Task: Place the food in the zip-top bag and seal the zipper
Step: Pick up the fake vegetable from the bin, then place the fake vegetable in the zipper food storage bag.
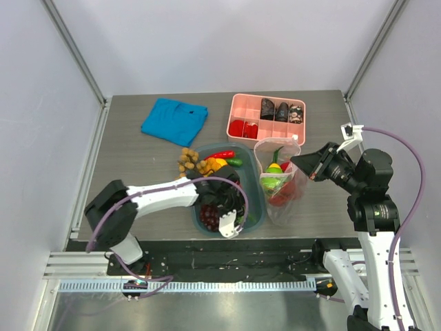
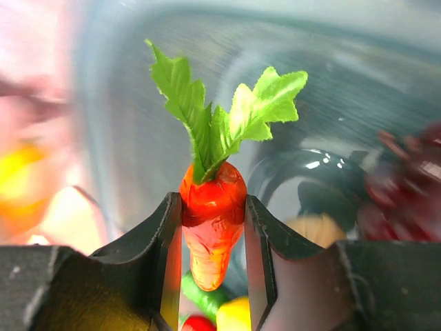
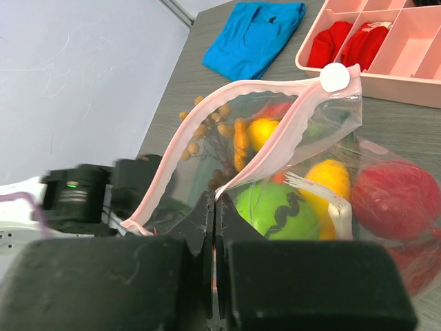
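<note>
Left end effector (image 2: 212, 210): clamped on an orange plastic toy carrot with green leaves (image 2: 210, 238); the leaves stick out past its tip, over the teal translucent rectangular tub (image 1: 259, 193).
Right end effector (image 3: 213, 214): closed tight, pinching the clear dotted zip-top bag (image 3: 324, 131) just under its narrow pink zipper strip (image 3: 275, 84).
Bag: upright at the right of the grey worktop (image 1: 138, 165), mouth gaping, on the near side of the pink divided tray (image 1: 238, 114).
Bag contents: green ball (image 3: 272, 210), yellow fruit (image 3: 327, 176), red piece (image 3: 393, 200).
Far left: blue folded cloth (image 1: 173, 118).

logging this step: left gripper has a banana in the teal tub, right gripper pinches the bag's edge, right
No banana: the left wrist view shows the left gripper closed around an orange carrot. The rest stands.
</note>
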Robot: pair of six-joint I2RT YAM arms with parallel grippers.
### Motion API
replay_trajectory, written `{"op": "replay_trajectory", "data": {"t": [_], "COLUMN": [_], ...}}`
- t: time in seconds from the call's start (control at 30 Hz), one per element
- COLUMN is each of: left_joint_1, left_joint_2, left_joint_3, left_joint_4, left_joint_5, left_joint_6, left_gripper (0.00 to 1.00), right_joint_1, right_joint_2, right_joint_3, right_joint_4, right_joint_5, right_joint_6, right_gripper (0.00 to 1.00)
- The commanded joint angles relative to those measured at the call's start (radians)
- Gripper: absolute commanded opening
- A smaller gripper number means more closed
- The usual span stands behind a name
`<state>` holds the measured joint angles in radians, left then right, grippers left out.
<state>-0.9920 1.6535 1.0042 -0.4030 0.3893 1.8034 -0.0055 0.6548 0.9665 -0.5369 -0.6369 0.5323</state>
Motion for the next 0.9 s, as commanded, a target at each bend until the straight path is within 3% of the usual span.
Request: {"op": "replay_trajectory", "data": {"t": [0.0, 0.07, 0.17, 0.2, 0.27, 0.3, 0.33, 0.5, 0.53, 0.67, 0.87], "left_joint_1": [0.041, 0.07, 0.116, 0.13, 0.17, 0.183, 0.197, 0.253, 0.257, 0.25, 0.173], "left_joint_2": [-0.196, -0.28, -0.355, -0.369, -0.405, -0.414, -0.417, -0.298, -0.27, -0.21, -0.167], "left_joint_3": [0.152, 0.217, 0.335, 0.365, 0.439, 0.459, 0.496, 0.678, 0.689, 0.611, 0.492], "left_joint_4": [-0.393, -0.474, -0.545, -0.543, -0.446, -0.371, -0.217, 0.154, 0.217, 0.653, 0.826], "left_joint_5": [0.192, 0.242, 0.377, 0.426, 0.451, 0.454, 0.454, 0.411, 0.411, 0.383, 0.211], "left_joint_6": [-0.068, -0.152, -0.424, -0.617, -0.84, -0.959, -1.209, -1.764, -1.935, -2.313, -2.276], "left_gripper": [0.02, 0.0, 0.0, 0.0, 0.0, 0.0, 0.0, 0.0, 0.0, 0.0, 0.0], "right_joint_1": [0.002, 0.002, 0.002, 0.002, 0.002, 0.002, 0.002, 0.002, 0.002, 0.002, 0.002], "right_joint_2": [0.006, 0.009, -0.003, -0.009, -0.021, -0.024, -0.026, -0.027, -0.029, -0.038, -0.038], "right_joint_3": [-0.002, -0.002, -0.011, -0.012, -0.025, -0.026, -0.029, -0.045, -0.048, -0.043, -0.034], "right_joint_4": [0.077, 0.08, 0.08, 0.081, 0.08, 0.08, 0.08, 0.115, 0.124, 0.137, 0.181], "right_joint_5": [0.013, 0.006, 0.002, 0.0, -0.003, -0.004, -0.006, -0.032, -0.036, -0.041, -0.073], "right_joint_6": [0.017, 0.018, 0.012, 0.011, 0.011, 0.012, 0.017, 0.046, 0.055, 0.055, 0.103], "right_gripper": [0.01, 0.01, 0.01, 0.01, 0.01, 0.01, 0.01, 0.01, 0.01, 0.01, 0.01]}}
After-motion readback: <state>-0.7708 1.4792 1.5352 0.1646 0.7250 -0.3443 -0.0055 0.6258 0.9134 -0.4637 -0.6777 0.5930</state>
